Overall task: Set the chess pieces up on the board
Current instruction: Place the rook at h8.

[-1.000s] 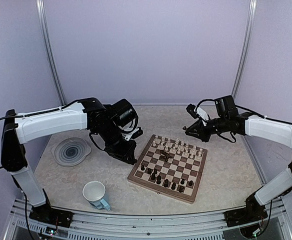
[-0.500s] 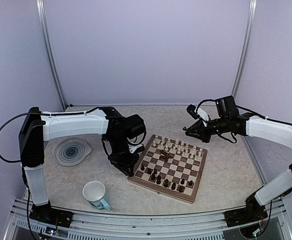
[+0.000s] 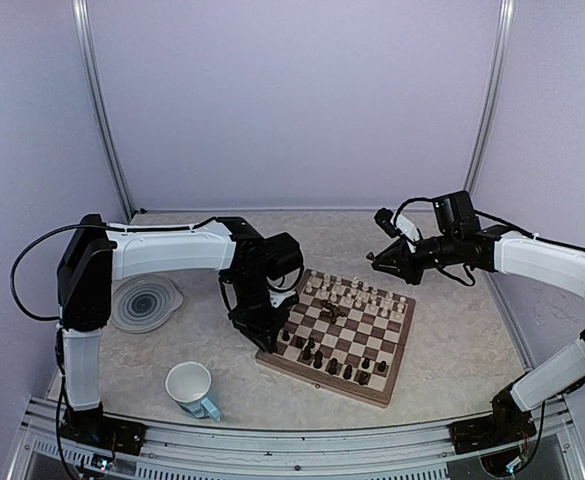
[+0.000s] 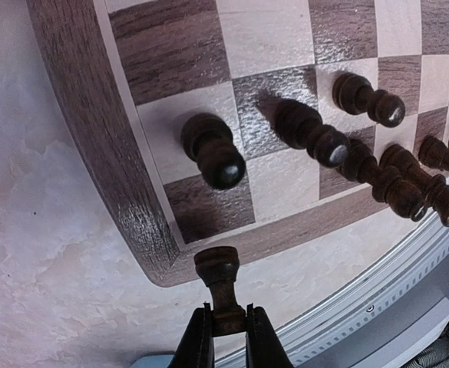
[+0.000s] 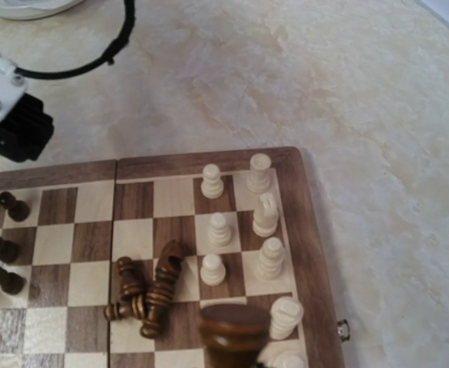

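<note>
The board (image 3: pixel 400 355) lies right of centre, with cream chess pieces (image 3: pixel 357 297) along its far side and dark ones (image 3: pixel 322 357) along its near side. Several dark pieces (image 3: pixel 332 312) lie toppled mid-board. My left gripper (image 3: pixel 265 340) hovers at the board's near-left corner. In the left wrist view it (image 4: pixel 224 320) is shut on a dark piece (image 4: pixel 218 276), just outside the board's corner (image 4: pixel 124 199) and near standing dark pawns (image 4: pixel 212 151). My right gripper (image 3: pixel 384 262) hangs over the far right corner, shut on a dark piece (image 5: pixel 236 333), above cream pieces (image 5: pixel 218 228) and the toppled dark pieces (image 5: pixel 151 291).
A round grey swirl-patterned plate (image 3: pixel 142 300) sits left of the board. A white mug with a blue handle (image 3: pixel 190 388) stands near the front left. A metal rail (image 3: pixel 272 440) runs along the near edge, and walls close in the back and sides.
My left arm has lowered toward the board's near-left corner, still gripping its dark piece. The right arm has not moved.
</note>
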Tool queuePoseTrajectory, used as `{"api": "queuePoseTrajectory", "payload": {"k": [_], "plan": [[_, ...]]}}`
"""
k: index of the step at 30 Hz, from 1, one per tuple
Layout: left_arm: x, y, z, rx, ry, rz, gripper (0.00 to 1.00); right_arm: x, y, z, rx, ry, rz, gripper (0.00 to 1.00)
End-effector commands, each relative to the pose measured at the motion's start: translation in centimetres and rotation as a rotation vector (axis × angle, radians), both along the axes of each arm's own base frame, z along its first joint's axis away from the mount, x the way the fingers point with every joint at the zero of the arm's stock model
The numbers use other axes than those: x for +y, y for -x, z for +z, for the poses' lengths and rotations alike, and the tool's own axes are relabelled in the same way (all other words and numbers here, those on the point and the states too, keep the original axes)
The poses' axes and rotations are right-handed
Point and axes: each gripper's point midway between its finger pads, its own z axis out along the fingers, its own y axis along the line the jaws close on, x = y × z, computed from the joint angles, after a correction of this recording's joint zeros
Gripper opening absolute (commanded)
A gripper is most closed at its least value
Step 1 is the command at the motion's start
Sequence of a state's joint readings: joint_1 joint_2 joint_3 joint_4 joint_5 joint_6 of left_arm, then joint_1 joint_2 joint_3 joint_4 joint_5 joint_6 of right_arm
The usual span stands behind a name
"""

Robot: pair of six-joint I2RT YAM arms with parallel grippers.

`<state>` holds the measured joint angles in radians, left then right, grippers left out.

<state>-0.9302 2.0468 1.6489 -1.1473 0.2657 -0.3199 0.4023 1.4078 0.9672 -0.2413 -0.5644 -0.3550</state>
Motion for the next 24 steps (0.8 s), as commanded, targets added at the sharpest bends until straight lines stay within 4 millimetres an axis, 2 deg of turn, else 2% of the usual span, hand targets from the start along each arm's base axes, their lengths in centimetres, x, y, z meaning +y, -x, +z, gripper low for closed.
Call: {"api": "queuePoseTrajectory", "payload": {"k": [1,17,24], "plan": [[-1.0,-1.0,0.2,-0.018,0.032,-0.009,0.00,-0.5,0.3,0.3,-0.016,-0.005,0.002,0.00],[-1.3,-2.1,-0.6,-0.017,0.025,0.000,0.07,-0.6,0.4,0.3,-0.021,-0.001,0.003,0.00],[-1.3,-2.4,-0.4,-0.028,0.024,0.004,0.21,-0.6,0.4,0.3,-0.019,-0.002,0.004,0.00]]}}
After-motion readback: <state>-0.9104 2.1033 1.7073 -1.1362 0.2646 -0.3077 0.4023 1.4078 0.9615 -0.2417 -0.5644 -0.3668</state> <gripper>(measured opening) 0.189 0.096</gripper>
